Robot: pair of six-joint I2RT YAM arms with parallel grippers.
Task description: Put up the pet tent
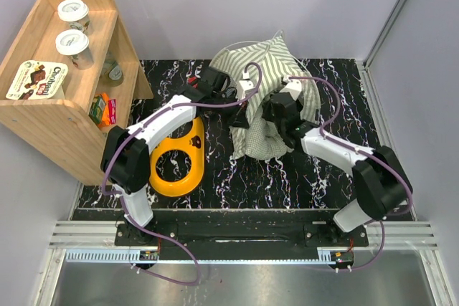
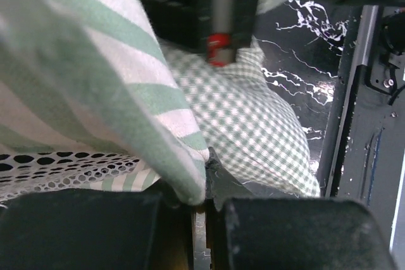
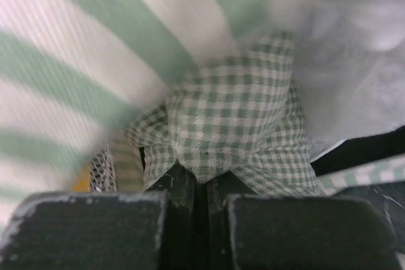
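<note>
The pet tent (image 1: 269, 59) is opened up on the table (image 1: 315, 170), long axis 7-to-1 o'clock; left gripper (image 2: 201, 205) at its 9 o'clock is clamped tight on the striped hem, right gripper (image 3: 201, 189) near 5 o'clock pinches the checked cushion (image 3: 221, 131) instead.

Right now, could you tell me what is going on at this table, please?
Both arms are working on the pet tent, which stands opened up at the far side of the table. The left fingers are shut on a fold of its striped fabric. The right fingers are shut on a corner of the checked cushion, which lies bundled against the tent.
</note>
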